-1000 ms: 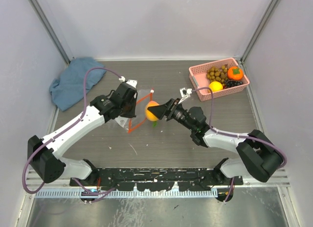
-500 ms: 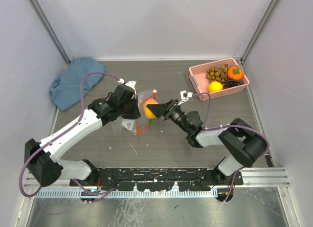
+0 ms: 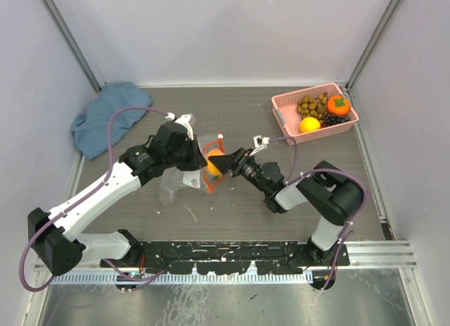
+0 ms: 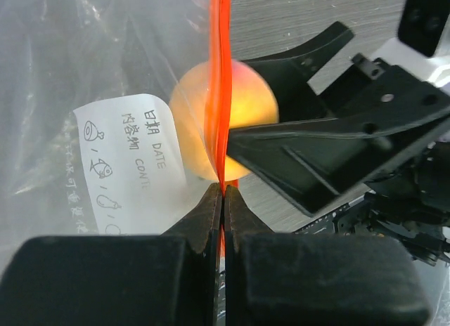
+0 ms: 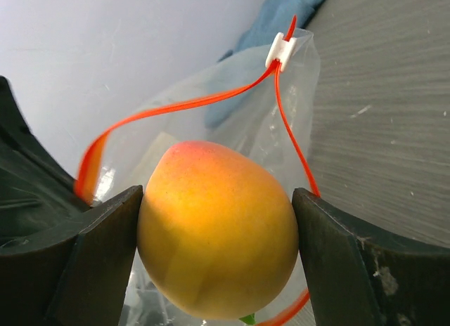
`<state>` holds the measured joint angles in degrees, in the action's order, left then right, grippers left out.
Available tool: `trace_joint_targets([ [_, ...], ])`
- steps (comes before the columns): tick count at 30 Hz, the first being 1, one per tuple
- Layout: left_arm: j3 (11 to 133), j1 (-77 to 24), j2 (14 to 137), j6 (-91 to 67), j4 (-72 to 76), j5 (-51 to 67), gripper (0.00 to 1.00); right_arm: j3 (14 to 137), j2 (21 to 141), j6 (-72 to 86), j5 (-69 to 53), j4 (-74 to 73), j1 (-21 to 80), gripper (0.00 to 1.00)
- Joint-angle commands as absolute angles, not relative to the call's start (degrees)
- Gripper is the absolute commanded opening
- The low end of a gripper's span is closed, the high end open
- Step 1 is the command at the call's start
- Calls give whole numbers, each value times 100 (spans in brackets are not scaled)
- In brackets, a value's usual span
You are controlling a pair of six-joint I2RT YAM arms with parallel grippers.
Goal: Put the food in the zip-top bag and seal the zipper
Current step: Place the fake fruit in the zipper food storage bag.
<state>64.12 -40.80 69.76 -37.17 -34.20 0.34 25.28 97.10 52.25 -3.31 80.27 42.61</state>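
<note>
The clear zip-top bag (image 3: 174, 185) lies at mid-table, its mouth lifted and open. My left gripper (image 3: 199, 156) is shut on the orange-red zipper (image 4: 223, 94) at the mouth edge. My right gripper (image 3: 221, 161) is shut on the orange-peach round fruit (image 5: 218, 227) and holds it in the open mouth, inside the zipper loop. The peach shows through the bag (image 4: 84, 66) in the left wrist view (image 4: 186, 122). The zipper's white slider (image 5: 283, 50) sits at the far end. The olive-brown grapes (image 3: 311, 105), the orange fruit with a green top (image 3: 338, 105) and the yellow fruit (image 3: 310, 124) lie in the basket.
The pink basket (image 3: 285, 108) stands at the back right. A blue cloth (image 3: 105, 119) lies crumpled at the back left, against the left wall. The bag carries a white label (image 4: 126, 154). Grey walls enclose the table on three sides.
My right gripper has lowered the peach at the bag's mouth. My left gripper has shifted slightly right with the zipper edge, and the strip now loops around the peach.
</note>
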Motion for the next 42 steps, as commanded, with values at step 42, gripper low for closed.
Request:
trace_joint_targets([
  [42, 6633, -3961, 7178, -3177, -2903, 1446, 0, 3107, 9405, 3439, -1230, 6775, 4440, 59],
])
